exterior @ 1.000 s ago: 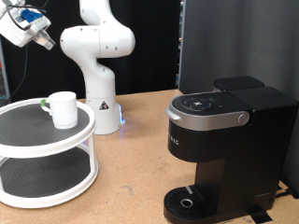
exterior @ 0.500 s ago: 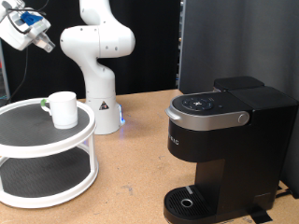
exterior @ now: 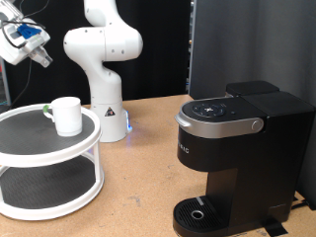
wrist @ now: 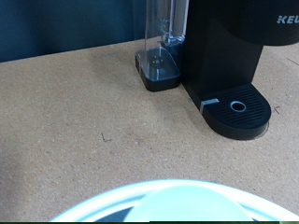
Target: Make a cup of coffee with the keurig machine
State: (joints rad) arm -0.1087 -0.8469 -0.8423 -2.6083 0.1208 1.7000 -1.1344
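Since a second ago the gripper (exterior: 39, 57) has drifted a little toward the exterior view's left and tilted, while everything on the table sits unchanged. We find it high in the exterior view's top-left corner, well above and to the left of the cup (exterior: 66, 115), holding nothing that we can see; its fingers stand together, and the wrist view shows no fingers at all. The cup stands upright on the top tier of a white two-tier round stand (exterior: 59, 146), handle with its green mark turned toward the exterior view's left, where we judge a descending hand could reach it without crossing the mug's body. The keurig machine (exterior: 237, 148) sits well apart at the exterior view's right, lid down, its round drip base (exterior: 200, 213) bare, so the cup has not yet been brought under the spout. In the wrist view we look across the brown table (wrist: 84, 121) at the machine's drip base (wrist: 238, 109) and the clear water tank (wrist: 161, 56) just beside it, with the pale rim of the stand (wrist: 177, 198) curving along the near edge, which suggests the hand hangs above the stand and faces the brewer.
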